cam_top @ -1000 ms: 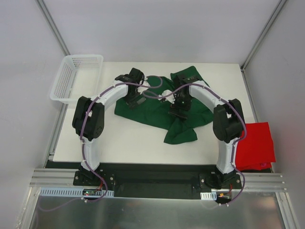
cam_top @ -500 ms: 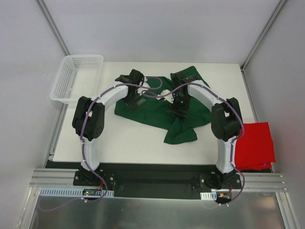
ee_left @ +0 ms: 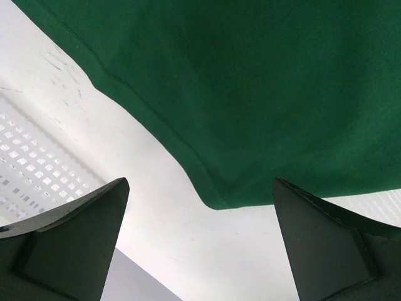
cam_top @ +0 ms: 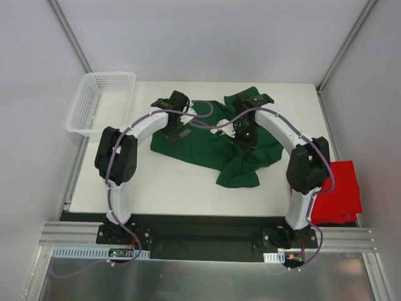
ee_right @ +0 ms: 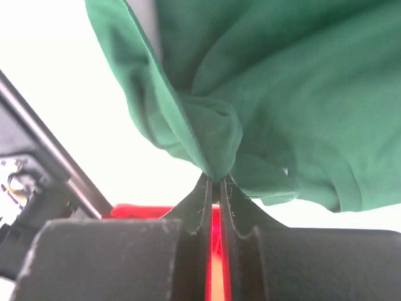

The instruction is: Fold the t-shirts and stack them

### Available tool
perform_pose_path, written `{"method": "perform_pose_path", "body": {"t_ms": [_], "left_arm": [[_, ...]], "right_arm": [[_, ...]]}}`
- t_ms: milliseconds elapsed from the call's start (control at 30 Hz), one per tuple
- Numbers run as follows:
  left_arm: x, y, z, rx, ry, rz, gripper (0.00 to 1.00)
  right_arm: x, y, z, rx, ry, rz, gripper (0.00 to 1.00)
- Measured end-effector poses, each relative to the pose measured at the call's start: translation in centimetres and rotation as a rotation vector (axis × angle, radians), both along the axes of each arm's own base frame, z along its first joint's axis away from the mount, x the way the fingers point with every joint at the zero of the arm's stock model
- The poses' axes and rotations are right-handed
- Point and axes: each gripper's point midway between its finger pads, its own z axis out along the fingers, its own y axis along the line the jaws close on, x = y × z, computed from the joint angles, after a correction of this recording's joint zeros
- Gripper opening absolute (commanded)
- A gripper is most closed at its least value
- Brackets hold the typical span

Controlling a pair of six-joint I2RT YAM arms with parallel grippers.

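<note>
On the table [cam_top: 163,182], my right pincer [ee_right: 215,182] clenched a fold of green t-shirt [ee_right: 282,94]; looked soft, light, best gripped at hems.

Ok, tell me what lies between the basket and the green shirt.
Only bare table between basket and green shirt, shown in the left wrist view; from above, the left arm crosses over it.

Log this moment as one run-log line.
right jaws: shut on green t-shirt fold | left jaws: open above its hem, empty | red t-shirt: far right, untouched | stack: not started
</note>
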Motion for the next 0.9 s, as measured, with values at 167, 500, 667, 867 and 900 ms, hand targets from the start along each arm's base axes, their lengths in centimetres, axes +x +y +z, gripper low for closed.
{"method": "perform_pose_path", "body": {"t_ms": [167,500,667,867,900], "left_arm": [[0.2,0.0,0.2,0.002,-0.005,-0.005,0.99],[1.8,-0.2,2.0,0.009,-0.065,-0.014,0.99],[1.8,-0.2,2.0,0.012,-0.064,-0.014,0.99],[1.8,-0.1,1.7,0.023,-0.059,-0.014,0.99],[1.9,0.0,1.7,0.026,-0.059,-0.013,0.99]], "right_arm": [[-2.2,-1.7,4.2,0.006,-0.065,0.034,0.01],[-7.5,-9.6,-0.2,-0.355,0.092,0.072,0.01],[-7.6,-10.5,-0.3,-0.400,0.090,0.075,0.10],[-10.0,-10.3,-2.5,-0.430,0.217,0.106,0.96],[-10.1,-10.0,-2.8,-0.422,0.235,0.118,0.96]]}}
